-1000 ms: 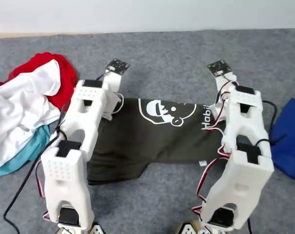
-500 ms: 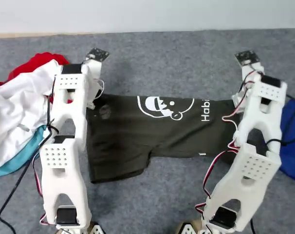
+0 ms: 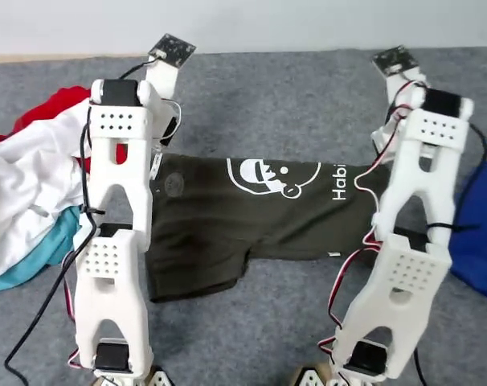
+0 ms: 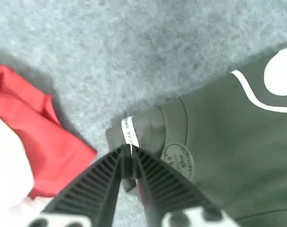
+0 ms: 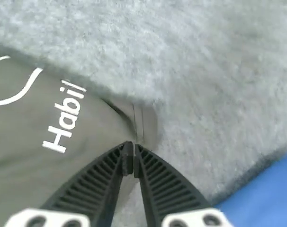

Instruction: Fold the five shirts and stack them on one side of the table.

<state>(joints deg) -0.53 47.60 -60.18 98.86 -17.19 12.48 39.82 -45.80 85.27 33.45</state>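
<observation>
High view has the dark green shirt (image 3: pixel 251 217) lying across the middle of the grey table (image 3: pixel 268 88), print side up, its far edge pulled fairly straight between the two arms and its near part sagging into loose folds. It is thin, limp cloth: light to lift, with no stiffness of its own, so any stretch not held taut will probably droop or bunch, and the felt-like table surface looks likely to drag on it. A pinch at an edge seam or a corner, where the cloth is doubled, should give the surest hold. The left gripper (image 4: pixel 127 158) has its fingers closed on the folded-over edge beside the small white label (image 4: pixel 128 133), at the shirt's corner nearest the pile. The right gripper (image 5: pixel 129 151) is likewise clamped on the opposite corner, just past the white lettering (image 5: pixel 67 113). With both far corners held, keeping even tension between the arms seems to matter most for a clean fold. To the left lies a heap of a red shirt (image 3: pixel 59 108), a white shirt (image 3: pixel 34 185) and a teal shirt (image 3: pixel 47 249); a blue shirt (image 3: pixel 478 233) sits at the right edge.
</observation>
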